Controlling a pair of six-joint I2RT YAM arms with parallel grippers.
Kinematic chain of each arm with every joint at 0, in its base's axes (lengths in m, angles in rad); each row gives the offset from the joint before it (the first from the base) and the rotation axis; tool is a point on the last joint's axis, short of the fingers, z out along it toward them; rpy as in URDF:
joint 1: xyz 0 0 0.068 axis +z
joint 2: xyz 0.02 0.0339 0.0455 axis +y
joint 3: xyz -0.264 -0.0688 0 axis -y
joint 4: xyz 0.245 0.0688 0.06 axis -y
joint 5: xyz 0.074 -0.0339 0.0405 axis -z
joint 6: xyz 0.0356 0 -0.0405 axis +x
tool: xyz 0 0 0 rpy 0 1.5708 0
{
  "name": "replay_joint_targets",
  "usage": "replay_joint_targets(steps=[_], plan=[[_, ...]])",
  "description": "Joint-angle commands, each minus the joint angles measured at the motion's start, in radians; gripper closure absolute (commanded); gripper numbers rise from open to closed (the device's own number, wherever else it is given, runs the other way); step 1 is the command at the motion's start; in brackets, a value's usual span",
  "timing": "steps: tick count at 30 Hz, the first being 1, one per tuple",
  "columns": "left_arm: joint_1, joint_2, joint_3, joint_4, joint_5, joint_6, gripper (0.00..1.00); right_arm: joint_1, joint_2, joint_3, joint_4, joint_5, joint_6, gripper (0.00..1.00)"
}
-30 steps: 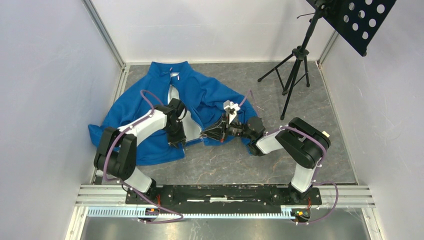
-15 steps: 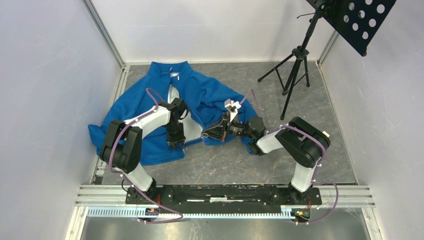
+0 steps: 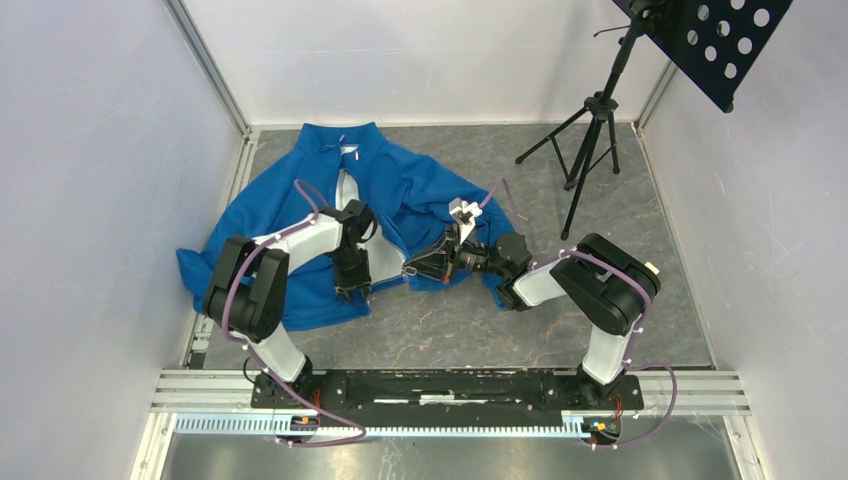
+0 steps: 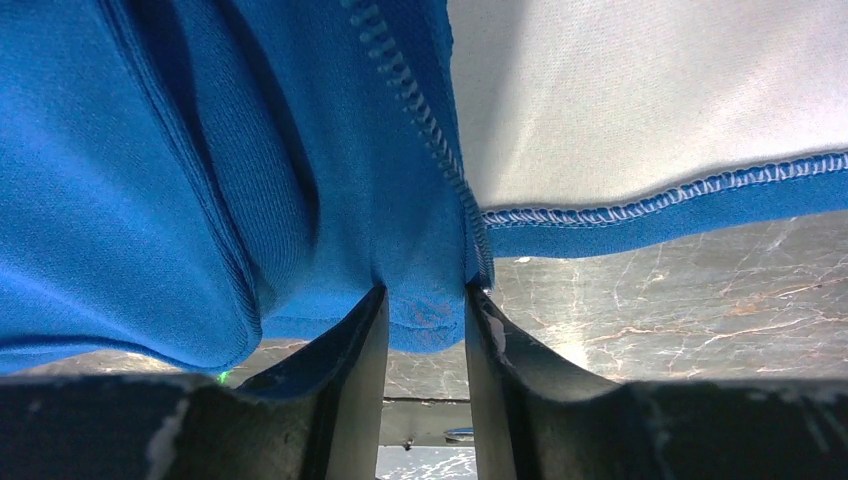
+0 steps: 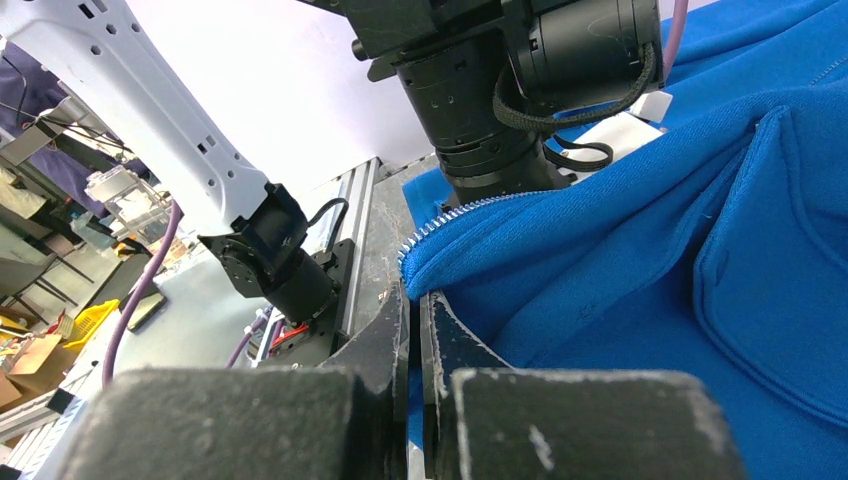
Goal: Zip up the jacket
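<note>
The bright blue jacket [image 3: 400, 185] lies spread on the grey table, front open, with its pale lining [image 3: 383, 262] showing between the two front edges. My left gripper [image 3: 350, 290] points down at the bottom of the left front edge. In the left wrist view its fingers [image 4: 425, 300] are part open at the blue hem [image 4: 425, 310] beside the zipper teeth [image 4: 415, 100]. My right gripper [image 3: 408, 268] is shut on the bottom corner of the other front edge; the right wrist view shows blue fabric [image 5: 650, 250] squeezed between the pads [image 5: 412, 300], just below the zipper teeth [image 5: 440, 222].
A black tripod stand [image 3: 590, 150] with a perforated black panel [image 3: 720, 40] stands at the back right. White walls close in the left, back and right. The aluminium rail [image 3: 450, 385] holding both arm bases runs along the near edge.
The left arm's elbow has swung to the right and farther back, and its gripper has shifted slightly towards the hem. The right arm and the jacket have stayed put.
</note>
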Motion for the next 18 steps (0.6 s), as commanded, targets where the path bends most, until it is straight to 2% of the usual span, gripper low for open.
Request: replay_joint_targets(steps=[1, 6, 12, 18], plan=[[0.004, 0.009, -0.011, 0.037, -0.008, 0.025, 0.59, -0.002, 0.010, 0.005, 0.206, -0.024, 0.005, 1.00], [0.004, 0.024, -0.035, 0.050, -0.026, 0.026, 0.63, -0.001, 0.026, 0.012, 0.221, -0.025, 0.025, 1.00], [0.005, -0.005, -0.041, 0.057, -0.056, 0.029, 0.80, -0.001, 0.025, 0.013, 0.208, -0.024, 0.017, 1.00], [0.007, -0.121, -0.057, 0.068, -0.051, 0.024, 0.94, -0.001, 0.010, 0.024, 0.116, -0.015, -0.025, 1.00]])
